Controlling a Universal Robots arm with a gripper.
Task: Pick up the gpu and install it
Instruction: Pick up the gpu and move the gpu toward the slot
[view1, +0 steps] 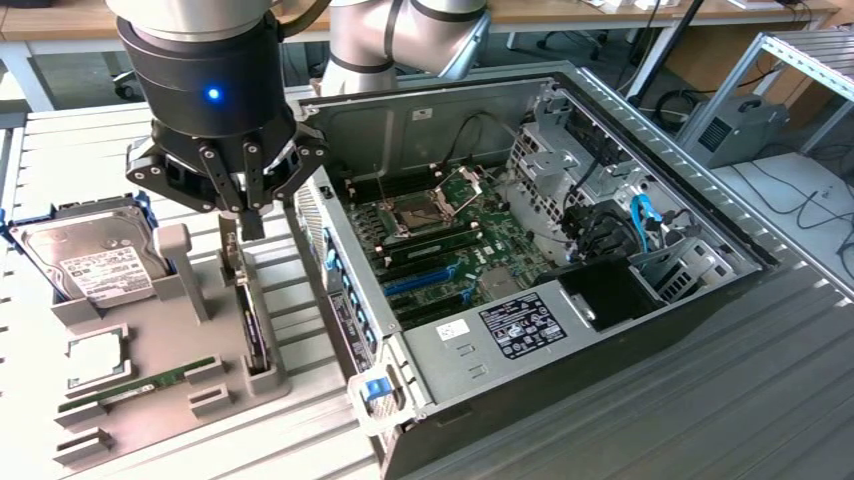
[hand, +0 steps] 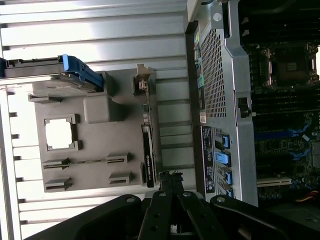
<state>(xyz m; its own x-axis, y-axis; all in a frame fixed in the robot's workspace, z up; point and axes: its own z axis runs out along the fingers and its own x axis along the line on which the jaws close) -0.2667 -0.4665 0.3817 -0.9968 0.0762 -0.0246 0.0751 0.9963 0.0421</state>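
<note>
The gpu (view1: 252, 325) stands on edge in a slot of the grey holder block (view1: 160, 340), its silver bracket end toward the back. In the wrist view the gpu (hand: 147, 152) is a thin dark strip along the block's edge nearest the case. My gripper (view1: 250, 222) hangs well above the card's front half with its fingers pressed together and nothing between them. From the wrist, the gripper (hand: 169, 176) sits slightly to the case side of the card and does not touch it.
The open computer case (view1: 694, 215) lies at the exterior view's right, its motherboard with blue slots (view1: 422, 281) exposed. On the holder block also sit a silver hard drive (view1: 91, 264) and a green RAM stick (view1: 134, 386). A slatted metal table (view1: 694, 400) carries everything.
</note>
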